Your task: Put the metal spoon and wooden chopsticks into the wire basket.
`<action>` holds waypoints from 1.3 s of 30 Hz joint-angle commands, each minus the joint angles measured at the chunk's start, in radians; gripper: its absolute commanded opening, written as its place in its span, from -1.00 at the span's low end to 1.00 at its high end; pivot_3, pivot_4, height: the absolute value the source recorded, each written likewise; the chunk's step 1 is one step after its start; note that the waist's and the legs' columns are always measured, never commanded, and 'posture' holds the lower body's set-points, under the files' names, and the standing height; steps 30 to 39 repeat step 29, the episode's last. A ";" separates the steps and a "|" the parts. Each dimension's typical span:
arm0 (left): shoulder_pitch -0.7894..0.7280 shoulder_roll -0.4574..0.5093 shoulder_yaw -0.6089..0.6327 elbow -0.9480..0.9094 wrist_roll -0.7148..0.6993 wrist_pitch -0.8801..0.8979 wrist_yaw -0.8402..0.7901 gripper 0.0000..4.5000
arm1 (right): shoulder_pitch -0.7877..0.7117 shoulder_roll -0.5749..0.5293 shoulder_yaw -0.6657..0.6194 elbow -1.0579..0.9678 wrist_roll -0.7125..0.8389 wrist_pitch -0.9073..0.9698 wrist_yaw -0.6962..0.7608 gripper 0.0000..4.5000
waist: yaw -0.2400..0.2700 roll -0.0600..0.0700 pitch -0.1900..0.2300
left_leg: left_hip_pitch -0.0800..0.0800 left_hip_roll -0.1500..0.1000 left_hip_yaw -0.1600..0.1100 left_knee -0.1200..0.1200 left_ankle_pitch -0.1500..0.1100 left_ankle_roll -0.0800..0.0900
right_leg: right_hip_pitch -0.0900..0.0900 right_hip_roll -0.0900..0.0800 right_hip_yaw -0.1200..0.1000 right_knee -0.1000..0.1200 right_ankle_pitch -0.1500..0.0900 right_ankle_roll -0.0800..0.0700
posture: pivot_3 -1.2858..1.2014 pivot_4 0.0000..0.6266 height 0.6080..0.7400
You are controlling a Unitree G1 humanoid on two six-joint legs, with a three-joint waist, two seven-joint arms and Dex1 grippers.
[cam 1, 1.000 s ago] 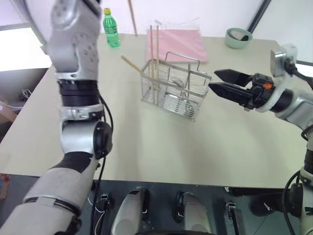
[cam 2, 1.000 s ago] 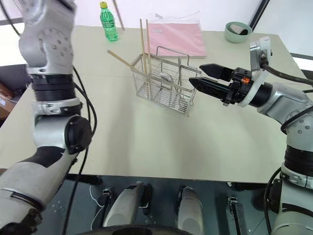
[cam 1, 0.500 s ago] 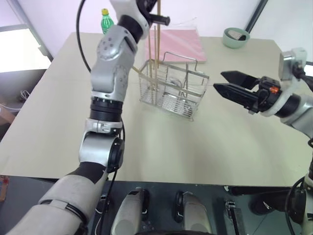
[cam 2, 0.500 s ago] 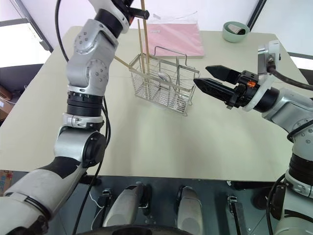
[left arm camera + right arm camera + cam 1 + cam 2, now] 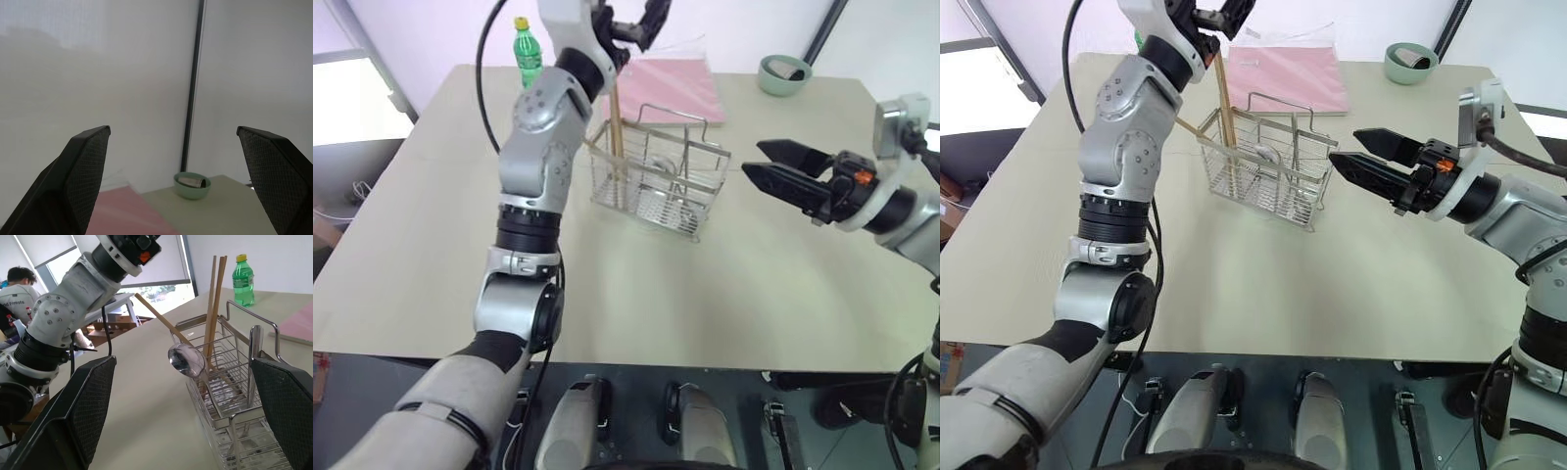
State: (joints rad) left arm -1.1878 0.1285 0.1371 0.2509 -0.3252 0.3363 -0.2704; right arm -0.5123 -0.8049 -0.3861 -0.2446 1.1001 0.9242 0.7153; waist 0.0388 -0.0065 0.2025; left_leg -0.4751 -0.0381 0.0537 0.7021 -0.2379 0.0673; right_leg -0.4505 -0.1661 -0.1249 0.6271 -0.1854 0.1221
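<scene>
The wire basket (image 5: 658,178) stands mid-table. Two wooden chopsticks (image 5: 1225,101) stand upright in its left compartment, and a third (image 5: 161,321) leans out to the left. The metal spoon (image 5: 186,359) rests in the basket, bowl up. My left gripper (image 5: 1212,12) hangs open just above the tops of the upright chopsticks, holding nothing. To the right of the basket, my right gripper (image 5: 752,158) is open, pointing at it with a small gap between.
A flat pink folder (image 5: 668,86) lies behind the basket. A green bottle (image 5: 526,47) stands at the back left, a pale green bowl (image 5: 785,72) at the back right. A person (image 5: 19,284) sits beyond the table.
My left gripper has opened and let go of a chopstick, which has dropped down into the basket. The right gripper has stayed put.
</scene>
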 commanded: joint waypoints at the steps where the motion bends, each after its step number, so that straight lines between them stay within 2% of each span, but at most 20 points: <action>1: -0.118 0.166 0.062 -0.075 -0.053 0.187 -0.028 0.98 | -0.026 -0.035 0.000 0.018 -0.043 -0.041 0.045 1.00 | -0.003 0.000 0.000 | 0.000 0.000 0.000 0.000 0.000 0.000 | -0.001 0.000 0.001 0.001 0.000 0.000 | 0.03 -0.52 0.19; 4: -0.205 0.370 0.070 -0.028 -0.121 0.427 -0.150 0.98 | -0.042 -0.064 0.023 0.073 -0.104 -0.079 0.103 1.00 | -0.008 0.000 0.000 | -0.002 0.000 0.002 0.000 0.000 -0.001 | -0.006 0.001 0.003 0.003 0.000 0.000 | 0.03 -0.52 0.19; 7: -0.208 0.564 0.045 -0.031 -0.139 0.446 -0.354 0.98 | -0.064 -0.096 0.056 0.138 -0.167 -0.117 0.174 1.00 | -0.013 0.001 0.000 | -0.002 0.000 0.004 -0.001 0.004 -0.006 | -0.007 0.001 0.004 0.003 -0.001 0.000 | 0.03 -0.52 0.19; 10: -0.157 0.716 0.025 -0.051 -0.177 0.477 -0.554 0.98 | -0.075 -0.130 0.094 0.187 -0.236 -0.165 0.258 1.00 | -0.010 0.001 0.000 | -0.001 0.000 0.005 -0.001 0.004 -0.006 | -0.006 0.001 0.005 0.003 -0.001 0.000 | 0.03 -0.52 0.19; 14: 0.036 0.943 0.036 -0.140 -0.250 0.521 -0.848 0.98 | -0.112 -0.171 0.143 0.256 -0.294 -0.195 0.371 1.00 | -0.020 0.001 0.000 | -0.001 0.000 0.005 -0.001 0.003 -0.008 | -0.008 0.001 0.005 0.003 -0.001 0.000 | 0.03 -0.52 0.19; 18: 0.241 1.079 0.092 -0.217 -0.313 0.566 -0.985 0.98 | -0.142 -0.181 0.166 0.285 -0.321 -0.200 0.437 1.00 | -0.030 0.001 0.001 | -0.003 0.001 0.004 -0.002 0.003 -0.010 | -0.009 0.001 0.005 0.002 -0.001 -0.001 | 0.03 -0.52 0.19; 24: 0.390 1.126 0.154 -0.271 -0.333 0.565 -0.987 0.98 | -0.161 -0.165 0.177 0.262 -0.315 -0.178 0.482 1.00 | -0.026 0.001 0.001 | -0.003 0.001 0.003 -0.002 0.002 -0.011 | -0.010 0.001 0.005 0.002 -0.001 -0.001 | 0.03 -0.52 0.19; 29: 0.452 1.135 0.163 -0.307 -0.327 0.560 -0.968 0.98 | -0.154 -0.140 0.165 0.228 -0.291 -0.150 0.480 1.00 | -0.027 0.001 0.001 | -0.003 0.001 0.003 -0.003 0.002 -0.011 | -0.010 0.001 0.005 0.002 -0.001 -0.001 | 0.03 -0.52 0.19; 39: 0.452 1.135 0.163 -0.307 -0.327 0.560 -0.968 0.98 | -0.154 -0.140 0.165 0.228 -0.291 -0.150 0.480 1.00 | -0.027 0.001 0.001 | -0.003 0.001 0.003 -0.003 0.002 -0.011 | -0.010 0.001 0.005 0.002 -0.001 -0.001 | 0.03 -0.52 0.19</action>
